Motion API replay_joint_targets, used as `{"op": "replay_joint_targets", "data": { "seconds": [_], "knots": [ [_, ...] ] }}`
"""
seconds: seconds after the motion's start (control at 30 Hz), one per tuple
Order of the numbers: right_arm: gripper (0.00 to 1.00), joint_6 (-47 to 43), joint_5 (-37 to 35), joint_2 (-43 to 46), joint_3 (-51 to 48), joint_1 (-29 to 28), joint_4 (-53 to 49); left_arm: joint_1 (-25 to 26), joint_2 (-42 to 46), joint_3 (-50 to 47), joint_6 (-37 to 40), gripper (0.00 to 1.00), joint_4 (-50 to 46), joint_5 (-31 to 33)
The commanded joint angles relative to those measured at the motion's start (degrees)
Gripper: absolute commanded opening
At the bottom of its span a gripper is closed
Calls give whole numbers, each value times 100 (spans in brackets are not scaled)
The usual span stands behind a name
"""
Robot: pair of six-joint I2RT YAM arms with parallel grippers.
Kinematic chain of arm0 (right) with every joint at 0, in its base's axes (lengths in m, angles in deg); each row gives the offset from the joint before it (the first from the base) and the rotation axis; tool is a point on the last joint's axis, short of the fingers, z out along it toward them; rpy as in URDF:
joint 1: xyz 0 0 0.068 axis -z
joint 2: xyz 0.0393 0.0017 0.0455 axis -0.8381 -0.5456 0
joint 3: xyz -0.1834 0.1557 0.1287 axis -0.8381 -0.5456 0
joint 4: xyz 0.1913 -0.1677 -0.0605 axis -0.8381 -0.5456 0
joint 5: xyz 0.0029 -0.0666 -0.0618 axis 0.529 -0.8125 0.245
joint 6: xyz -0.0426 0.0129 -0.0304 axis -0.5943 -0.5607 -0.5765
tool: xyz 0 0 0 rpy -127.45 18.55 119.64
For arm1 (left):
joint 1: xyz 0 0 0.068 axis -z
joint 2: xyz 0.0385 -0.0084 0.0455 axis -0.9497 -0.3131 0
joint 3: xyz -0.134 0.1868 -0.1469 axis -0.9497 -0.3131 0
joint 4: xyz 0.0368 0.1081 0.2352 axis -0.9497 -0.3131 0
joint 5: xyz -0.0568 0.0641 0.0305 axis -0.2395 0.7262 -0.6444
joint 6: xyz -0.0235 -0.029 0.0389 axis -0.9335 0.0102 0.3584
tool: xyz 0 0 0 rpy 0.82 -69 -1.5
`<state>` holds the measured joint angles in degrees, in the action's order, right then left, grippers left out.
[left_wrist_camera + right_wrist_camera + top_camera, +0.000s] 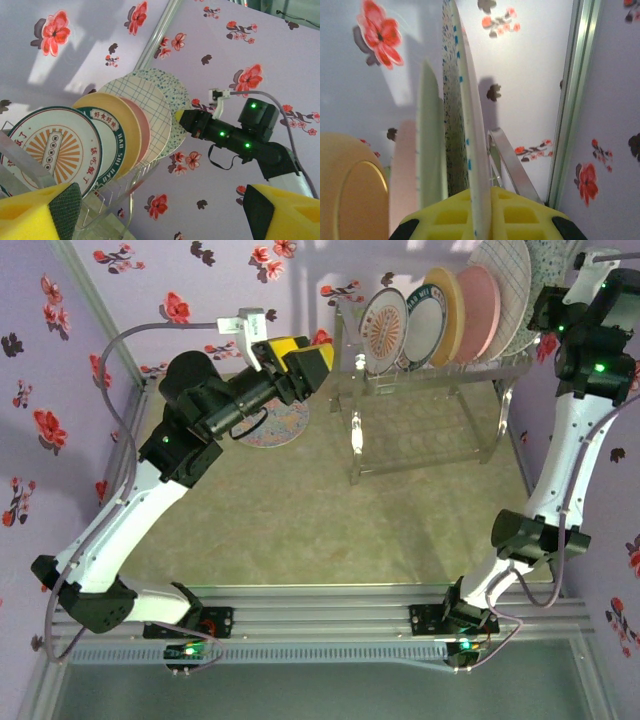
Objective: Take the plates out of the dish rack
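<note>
The dish rack (420, 375) stands at the back right, and several plates stand upright in its top tier. From left they are orange-sunburst (383, 328), green-rimmed (425, 325), yellow (447, 312), pink (478, 310), grid (505, 285) and teal-speckled (545, 265). My right gripper (545, 310) is shut on the rim of the teal-speckled plate (465, 125), which runs edge-on between the yellow fingers (520, 215). My left gripper (300, 365) hangs open left of the rack, holding nothing. From the left wrist the sunburst plate (52, 147) is nearest and the right gripper (182, 117) pinches the speckled plate (175, 95).
A patterned plate (275, 425) lies flat on the table under the left arm. Floral walls close in behind and to the right of the rack. A rack tube (512, 165) passes just right of the held plate. Bare table (330, 530) lies in front of the rack.
</note>
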<state>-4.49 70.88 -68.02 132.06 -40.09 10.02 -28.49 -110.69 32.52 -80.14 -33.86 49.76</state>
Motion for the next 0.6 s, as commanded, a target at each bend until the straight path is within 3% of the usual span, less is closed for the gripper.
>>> {"op": "replay_joint_targets", "data": {
  "seconds": [0.0,0.57],
  "knots": [
    [0,-44,-188,334,76,-48,678,72,77,-58,-46,86,245,-63],
    [0,-306,-1434,1086,-159,-45,849,241,171,-72,-50,86,174,50]
  ]
}}
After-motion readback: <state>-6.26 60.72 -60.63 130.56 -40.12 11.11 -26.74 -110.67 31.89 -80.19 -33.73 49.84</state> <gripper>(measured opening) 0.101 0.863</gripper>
